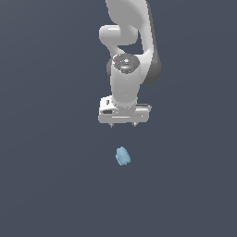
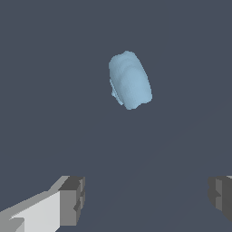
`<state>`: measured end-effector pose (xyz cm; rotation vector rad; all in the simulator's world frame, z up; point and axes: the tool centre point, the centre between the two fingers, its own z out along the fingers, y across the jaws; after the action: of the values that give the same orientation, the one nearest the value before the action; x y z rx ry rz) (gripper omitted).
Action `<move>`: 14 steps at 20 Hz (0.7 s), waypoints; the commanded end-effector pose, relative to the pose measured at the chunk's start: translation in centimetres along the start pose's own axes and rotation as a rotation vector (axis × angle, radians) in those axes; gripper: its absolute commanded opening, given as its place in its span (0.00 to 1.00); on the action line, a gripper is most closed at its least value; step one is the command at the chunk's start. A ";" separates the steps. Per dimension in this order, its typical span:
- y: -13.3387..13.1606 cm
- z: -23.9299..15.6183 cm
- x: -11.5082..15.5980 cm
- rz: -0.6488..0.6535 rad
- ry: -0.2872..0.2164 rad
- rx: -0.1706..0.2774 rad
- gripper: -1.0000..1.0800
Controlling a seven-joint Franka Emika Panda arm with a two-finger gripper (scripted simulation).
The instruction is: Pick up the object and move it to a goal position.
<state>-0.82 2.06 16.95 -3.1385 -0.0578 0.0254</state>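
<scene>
One light-blue object [image 1: 122, 156] lies apart from the two spread, empty fingers [image 2: 72, 200]; one arm [image 1: 132, 51] above.

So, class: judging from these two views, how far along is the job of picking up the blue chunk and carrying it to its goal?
Nothing is finished yet. The light-blue chunk lies free on the dark floor, ungrasped. In hand: the gripper is open, its fingers spread wide, and the chunk sits apart from them in both views, not between them. Left: line up over the chunk, descend, close, lift and carry it. No goal marker shows in either view.
</scene>
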 end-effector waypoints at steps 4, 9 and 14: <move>-0.5 0.1 -0.1 -0.012 -0.005 0.003 0.96; -2.7 0.5 -0.8 -0.060 -0.028 0.014 0.96; -2.7 0.6 -0.8 -0.063 -0.029 0.015 0.96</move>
<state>-1.77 4.86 16.43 -3.1193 -0.1561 0.0714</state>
